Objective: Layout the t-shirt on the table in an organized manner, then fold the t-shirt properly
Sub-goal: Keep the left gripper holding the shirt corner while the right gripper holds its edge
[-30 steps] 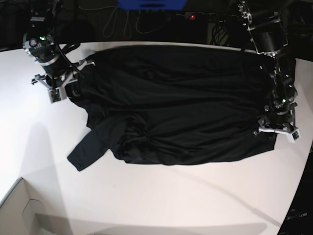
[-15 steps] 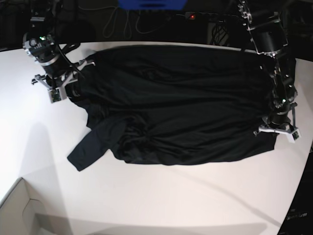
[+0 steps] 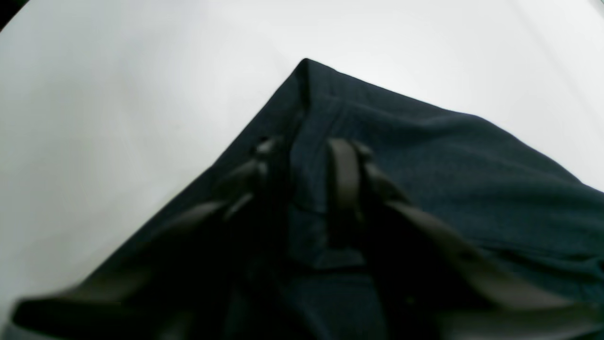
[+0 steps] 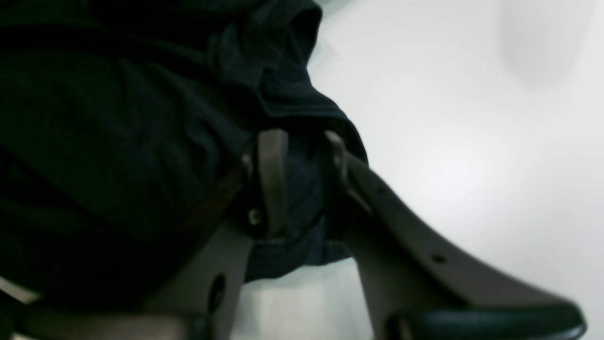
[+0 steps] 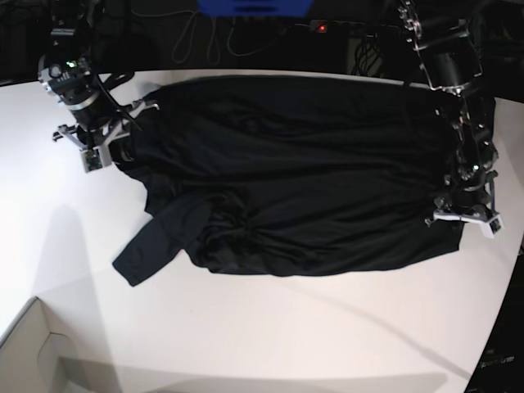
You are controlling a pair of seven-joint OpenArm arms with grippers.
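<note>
Inspection from left to right in the base view: right gripper (image 5: pixel 123 141) sits near the table's (image 5: pixel 270 327) far left corner, at the t-shirt's (image 5: pixel 295 172) left end. Its wrist view shows both fingers (image 4: pixel 272 174) partly apart over the black fabric, with no cloth pinched between them.

T-shirt lies spread across the far half of the table, reaching nearly from one arm to the other. One sleeve (image 5: pixel 151 246) trails out toward the near left, with wrinkled folds beside it.

Left gripper (image 5: pixel 463 214) stands at the shirt's right end, close to the table's right edge. Its wrist view shows the jaws partly apart, straddling a ridge of fabric at a hemmed corner (image 3: pixel 306 66). Whether they actually pinch that ridge cannot be told.
</note>
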